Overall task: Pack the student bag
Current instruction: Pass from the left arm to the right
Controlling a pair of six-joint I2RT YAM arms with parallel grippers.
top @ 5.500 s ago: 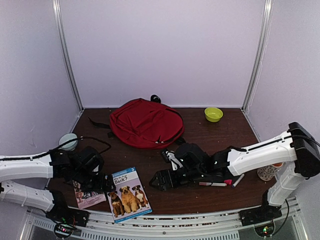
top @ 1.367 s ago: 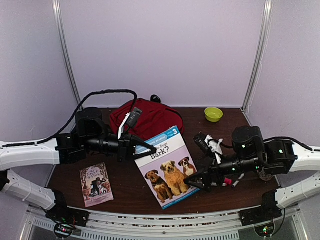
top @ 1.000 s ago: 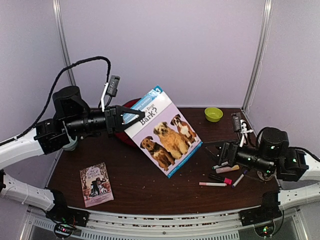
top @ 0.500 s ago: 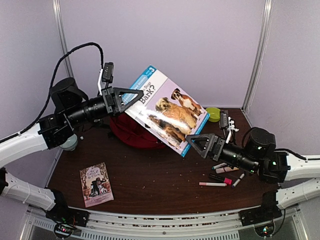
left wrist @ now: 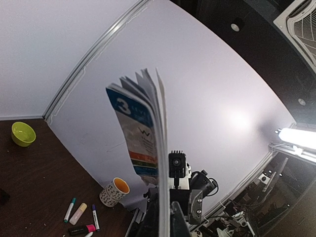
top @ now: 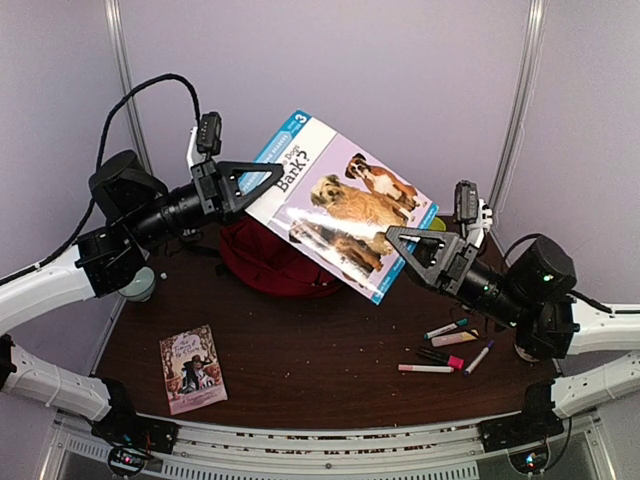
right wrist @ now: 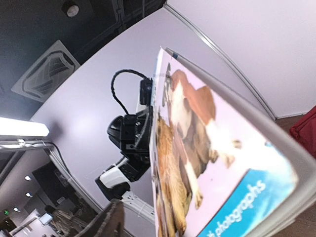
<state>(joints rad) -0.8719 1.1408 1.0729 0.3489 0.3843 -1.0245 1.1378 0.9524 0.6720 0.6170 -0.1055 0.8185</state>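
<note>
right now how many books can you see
2. The dog book is in the air over the bag, held by the left gripper, with the right gripper at its lower edge. The small book lies on the table, front left. Any inside the bag would be hidden.

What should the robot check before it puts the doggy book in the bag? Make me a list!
1. Left gripper shut on the dog book: ok, it pinches the top corner.
2. Right gripper gripping the book's low edge: not ok, its jaws sit around the edge but look apart.
3. Book lifted off the table: ok.
4. Student bag unzipped and open: cannot tell, the book hides much of it.
5. Everything else packed: not ok, the small book and markers lie on the table.
</note>
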